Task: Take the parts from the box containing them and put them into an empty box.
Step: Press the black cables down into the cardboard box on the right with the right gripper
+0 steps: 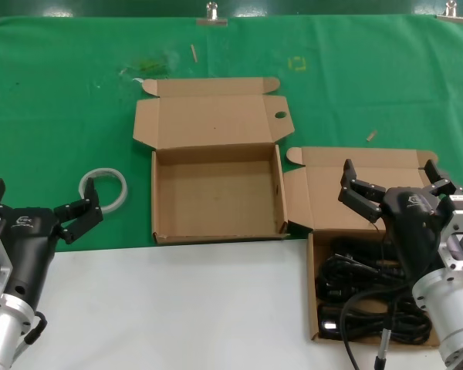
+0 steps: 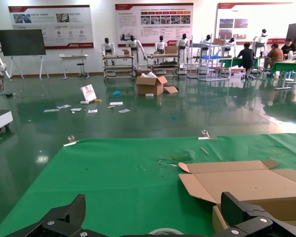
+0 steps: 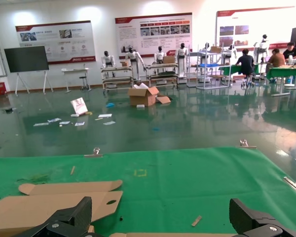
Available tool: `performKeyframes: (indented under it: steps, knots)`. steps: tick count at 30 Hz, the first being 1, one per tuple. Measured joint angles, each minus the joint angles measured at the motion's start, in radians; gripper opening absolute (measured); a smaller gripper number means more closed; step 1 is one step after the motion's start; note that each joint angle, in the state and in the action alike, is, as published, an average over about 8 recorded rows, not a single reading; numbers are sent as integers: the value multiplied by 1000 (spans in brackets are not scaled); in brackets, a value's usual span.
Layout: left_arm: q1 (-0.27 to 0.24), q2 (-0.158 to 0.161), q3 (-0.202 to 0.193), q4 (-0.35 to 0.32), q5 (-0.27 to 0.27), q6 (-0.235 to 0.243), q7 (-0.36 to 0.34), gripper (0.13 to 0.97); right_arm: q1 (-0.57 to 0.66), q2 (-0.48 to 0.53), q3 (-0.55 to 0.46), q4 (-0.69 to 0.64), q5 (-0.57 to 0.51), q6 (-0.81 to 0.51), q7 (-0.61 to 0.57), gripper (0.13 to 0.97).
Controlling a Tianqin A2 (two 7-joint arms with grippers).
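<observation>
Right gripper (image 1: pixel 392 183): fingers spread wide, holding nothing, above the open lid beyond the parts (image 1: pixel 370 293), coiled in the box containing them (image 1: pixel 312 293) at the table's near right corner. Draw back over the parts, descend, pinch one whole bundle. Empty box (image 1: pixel 216 196) sits mid-table. Left gripper (image 1: pixel 38 206) parked near left edge, fingers apart.

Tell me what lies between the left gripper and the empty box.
In the head view, a white ring of tape lies on the green cloth between the left gripper and the empty box, close beside the gripper; the rest of the stretch is bare cloth.
</observation>
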Motion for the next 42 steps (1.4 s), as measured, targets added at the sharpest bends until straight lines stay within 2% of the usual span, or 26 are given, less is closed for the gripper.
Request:
performKeyframes:
  steps: [17, 23, 31, 38, 42]
  knots:
    - [0, 0, 0, 0, 0, 0, 0, 965, 0, 0, -2, 0, 2, 3, 0, 966]
    - [0, 0, 0, 0, 0, 0, 0, 965, -7, 0, -42, -2, 42, 56, -14, 966]
    - [0, 0, 0, 0, 0, 0, 0, 965, -12, -1, -159, -2, 198, 194, -112, 966]
    - [0, 0, 0, 0, 0, 0, 0, 965, -3, -1, -295, 31, 437, 402, -351, 966]
    - [0, 0, 0, 0, 0, 0, 0, 965, -9, -1, -335, 62, 547, 512, -492, 966]
